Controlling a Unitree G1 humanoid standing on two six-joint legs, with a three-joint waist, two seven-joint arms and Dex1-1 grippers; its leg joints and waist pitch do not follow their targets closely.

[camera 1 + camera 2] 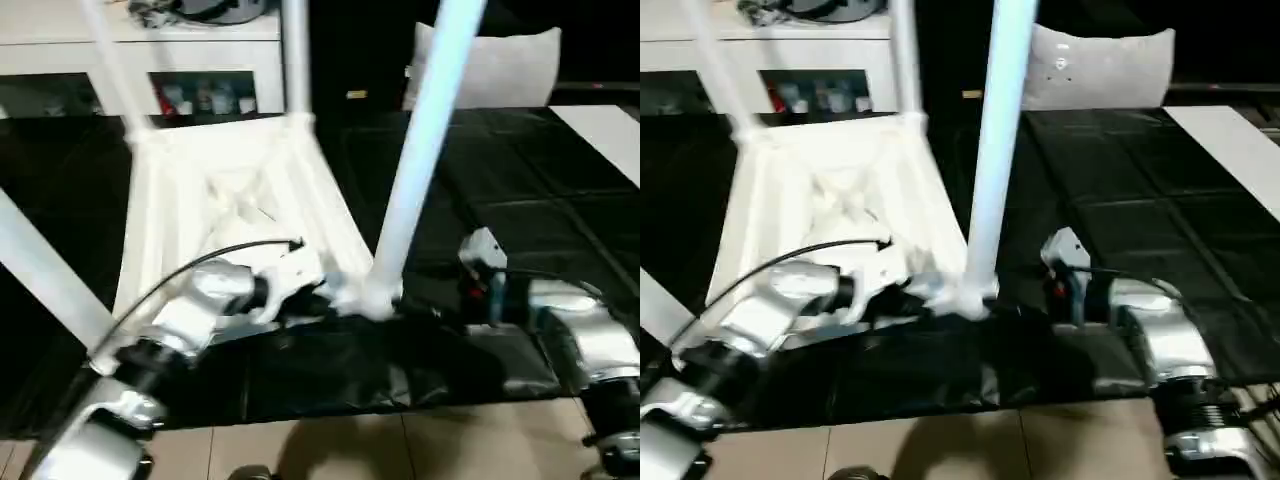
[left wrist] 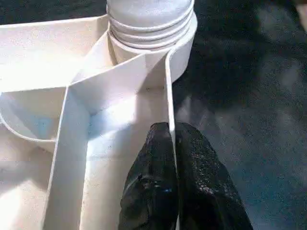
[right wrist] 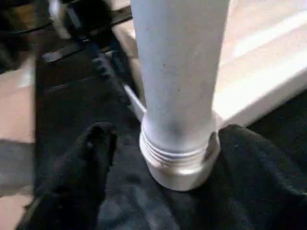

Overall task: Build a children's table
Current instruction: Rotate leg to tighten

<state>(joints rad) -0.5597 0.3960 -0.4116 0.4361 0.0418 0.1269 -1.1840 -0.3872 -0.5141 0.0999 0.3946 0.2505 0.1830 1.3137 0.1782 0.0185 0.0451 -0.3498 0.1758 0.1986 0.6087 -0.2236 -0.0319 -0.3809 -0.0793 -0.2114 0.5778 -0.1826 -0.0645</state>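
The children's table (image 1: 235, 190) lies upside down on the black desk (image 1: 520, 190) with its legs up, the near-right leg (image 1: 425, 150) seated in its corner socket (image 3: 180, 165). Our left gripper (image 2: 173, 143) is pinched shut on the top's edge wall, while our right gripper (image 3: 158, 139) stands open either side of that leg's threaded base. To finish well, we judge we should keep the top pinned, close low on the leg and turn until no thread shows.

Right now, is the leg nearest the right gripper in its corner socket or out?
In. The leg stands upright in its socket, threads showing above the rim.
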